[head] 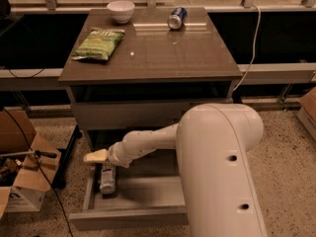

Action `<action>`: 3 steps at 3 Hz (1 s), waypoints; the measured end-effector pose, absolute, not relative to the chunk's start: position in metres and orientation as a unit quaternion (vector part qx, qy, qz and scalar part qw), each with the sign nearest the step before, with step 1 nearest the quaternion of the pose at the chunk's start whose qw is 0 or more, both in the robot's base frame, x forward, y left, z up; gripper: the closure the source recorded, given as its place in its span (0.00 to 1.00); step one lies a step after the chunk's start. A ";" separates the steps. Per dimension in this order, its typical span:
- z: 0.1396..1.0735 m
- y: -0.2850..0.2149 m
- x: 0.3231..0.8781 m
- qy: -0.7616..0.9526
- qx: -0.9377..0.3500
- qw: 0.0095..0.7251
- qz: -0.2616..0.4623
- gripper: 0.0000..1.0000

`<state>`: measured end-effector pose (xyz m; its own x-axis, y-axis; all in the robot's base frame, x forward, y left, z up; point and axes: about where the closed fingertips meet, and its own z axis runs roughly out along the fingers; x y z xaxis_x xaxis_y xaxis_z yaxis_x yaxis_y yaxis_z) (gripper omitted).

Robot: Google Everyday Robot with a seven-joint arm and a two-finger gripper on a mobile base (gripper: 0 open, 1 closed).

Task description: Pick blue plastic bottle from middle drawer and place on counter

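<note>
Scene: a grey cabinet seen from above and in front, with a white robot arm point(148, 141) reaching in from the lower right.
Gripper: the gripper point(95, 156) is a pale yellowish tip pointing left from the arm's wrist, over the back left part of the open drawer. How wide it stands cannot be made out, and nothing is seen in its hold.
Blue plastic bottle: the blue plastic bottle point(107, 178) lies on its side on the drawer floor, against the left wall, its length running front to back. Its far end sits just under the gripper; contact cannot be judged.
Middle drawer: the middle drawer point(129, 218) is pulled out toward the viewer, a shallow grey box with a low front.
Upper drawer front: the plain grey drawer front point(148, 114) above it is closed.
Counter: the counter point(158, 56) is a glossy grey-brown top.
On the counter: a green snack bag point(98, 44) lies at the left, a white bowl point(121, 11) sits at the back left, and a blue soda can point(177, 18) lies on its side at the back right.
Surroundings: an open cardboard box point(19, 186) stands on the speckled floor point(291, 167) at the left. A white cable point(255, 36) hangs at the right of the cabinet.
</note>
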<state>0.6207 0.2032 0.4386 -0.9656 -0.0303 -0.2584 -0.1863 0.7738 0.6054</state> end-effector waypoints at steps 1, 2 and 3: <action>0.421 0.199 0.622 0.937 -0.037 0.108 0.330 0.00; 0.406 0.191 0.619 0.940 -0.019 0.099 0.326 0.00; 0.393 0.186 0.613 0.943 -0.008 0.087 0.320 0.00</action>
<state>0.6133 0.1859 0.3926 -0.9849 0.0411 -0.1684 -0.0698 0.7952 0.6023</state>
